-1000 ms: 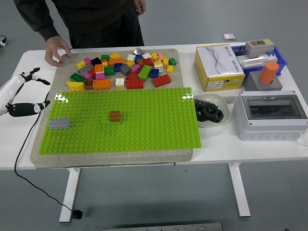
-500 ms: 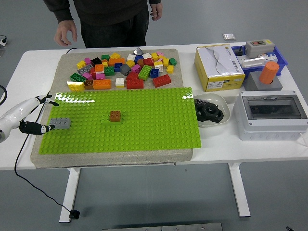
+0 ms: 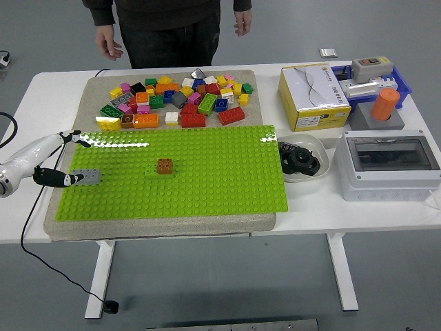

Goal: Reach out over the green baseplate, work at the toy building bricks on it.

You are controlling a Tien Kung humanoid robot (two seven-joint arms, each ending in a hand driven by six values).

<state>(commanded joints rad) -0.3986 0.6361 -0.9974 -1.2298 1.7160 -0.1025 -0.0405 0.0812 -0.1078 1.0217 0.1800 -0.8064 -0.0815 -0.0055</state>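
The left hand (image 3: 48,160) comes in from the left edge with its fingers spread and nothing in them; a lower fingertip (image 3: 77,178) touches or nearly touches the grey brick (image 3: 87,176), and an upper finger reaches over the left edge of the baseplate (image 3: 207,179). One green baseplate lies on a grey mat (image 3: 76,117) on the white table (image 3: 303,214). Two builds stand on the plate: the grey brick at its left edge and, nearer the middle, a brown brick (image 3: 165,165) sitting on a green brick (image 3: 153,173). Beyond the plate, on the mat, lies one loose pile of bricks (image 3: 176,102) in red, yellow, orange, green, blue, pink, white and black, too many and too overlapped to count. To the right are one yellow box (image 3: 313,96), one white bowl (image 3: 303,162) with a black part in it, one grey case (image 3: 389,165) with a clear lid, and one orange cylinder (image 3: 386,103). A person stands at the far side, both hands (image 3: 109,45) hanging clear of the table.
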